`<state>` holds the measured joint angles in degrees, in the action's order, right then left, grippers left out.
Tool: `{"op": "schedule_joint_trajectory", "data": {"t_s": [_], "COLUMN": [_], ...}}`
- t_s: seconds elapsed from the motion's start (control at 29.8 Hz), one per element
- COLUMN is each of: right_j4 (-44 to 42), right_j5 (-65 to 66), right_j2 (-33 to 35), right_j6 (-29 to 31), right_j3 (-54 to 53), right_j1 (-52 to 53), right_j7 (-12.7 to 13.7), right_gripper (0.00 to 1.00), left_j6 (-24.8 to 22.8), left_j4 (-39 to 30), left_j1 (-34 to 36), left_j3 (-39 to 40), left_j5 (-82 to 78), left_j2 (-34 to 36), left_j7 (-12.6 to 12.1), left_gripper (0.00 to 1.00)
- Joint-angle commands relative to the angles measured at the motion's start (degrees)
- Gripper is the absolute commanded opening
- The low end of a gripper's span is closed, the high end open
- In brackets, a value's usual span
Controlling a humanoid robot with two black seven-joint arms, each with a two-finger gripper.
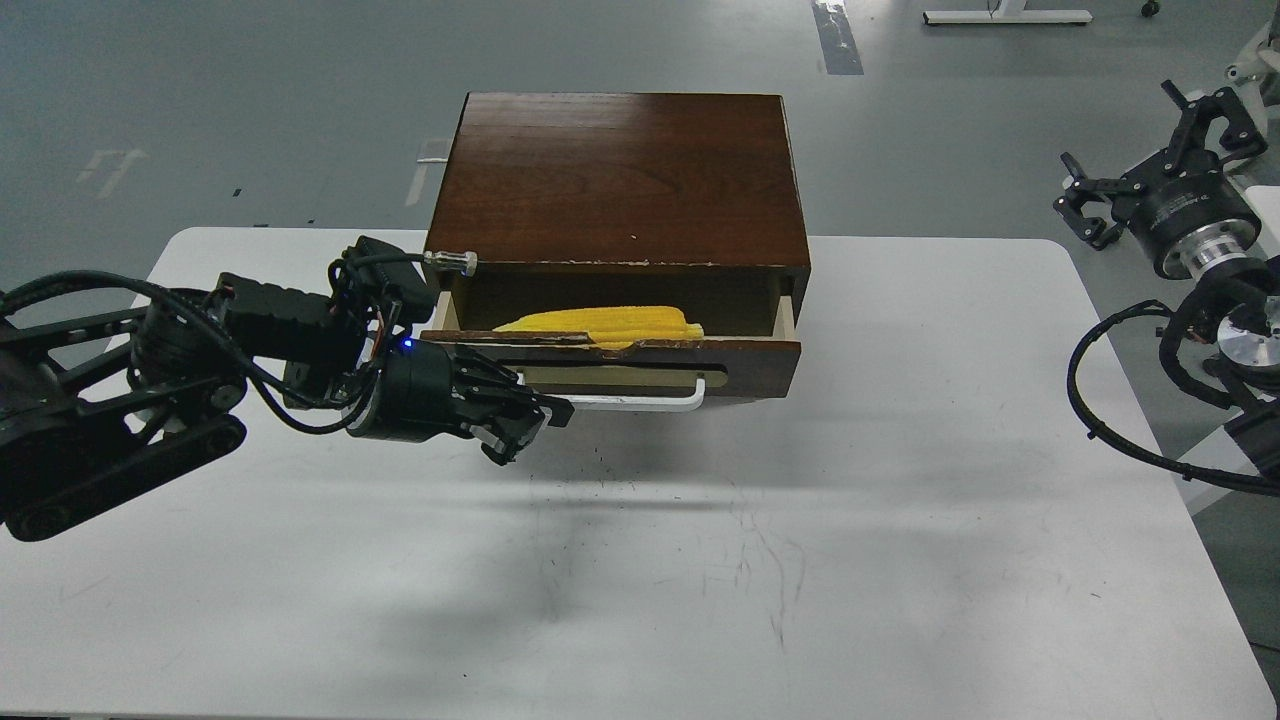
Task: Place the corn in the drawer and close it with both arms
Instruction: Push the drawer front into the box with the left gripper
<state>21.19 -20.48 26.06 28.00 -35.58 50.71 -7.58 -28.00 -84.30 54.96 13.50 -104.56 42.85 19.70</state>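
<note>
Worktop: your white, scuffed worktop carries the dark brown wooden drawer, partly open.
Floor: grey floor behind.
Left gripper: fingers' state unclear.
Right gripper: fingers apart.

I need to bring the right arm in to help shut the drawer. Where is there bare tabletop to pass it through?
The white table is bare right of the drawer out to its right edge, and across the whole near half. It is crowded at the drawer's left front: the left gripper sits by the white handle. The corn lies inside. The right gripper hangs off-table, right.
</note>
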Motion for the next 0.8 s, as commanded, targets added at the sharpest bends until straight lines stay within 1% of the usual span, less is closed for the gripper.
{"op": "schedule_joint_trajectory", "data": {"t_s": [0.0,0.1,0.37,0.5,0.77], "right_j4": [0.0,0.0,0.0,0.0,-0.1], "right_j5": [0.0,0.0,0.0,0.0,0.0], "right_j2": [0.0,0.0,0.0,0.0,0.0], "right_j6": [0.0,0.0,0.0,0.0,0.0], "right_j3": [0.0,0.0,0.0,0.0,0.0], "right_j1": [0.0,0.0,0.2,0.2,0.3], "right_j7": [0.0,0.0,0.0,0.0,0.0], "right_gripper": [1.0,1.0,1.0,1.0,1.0], "left_j6": [0.0,0.0,0.0,0.0,0.0], "left_j4": [2.5,4.3,5.6,7.7,8.2], "left_j1": [0.4,0.8,1.7,1.7,2.1], "left_j3": [0.0,0.0,0.0,0.0,0.0], "left_j5": [0.1,0.4,0.6,0.6,0.7], "left_j2": [-1.5,-2.0,-2.8,-4.3,-4.9], "left_j7": [0.0,0.2,0.2,0.2,0.2], "left_gripper": [0.0,0.0,0.0,0.0,0.0]}}
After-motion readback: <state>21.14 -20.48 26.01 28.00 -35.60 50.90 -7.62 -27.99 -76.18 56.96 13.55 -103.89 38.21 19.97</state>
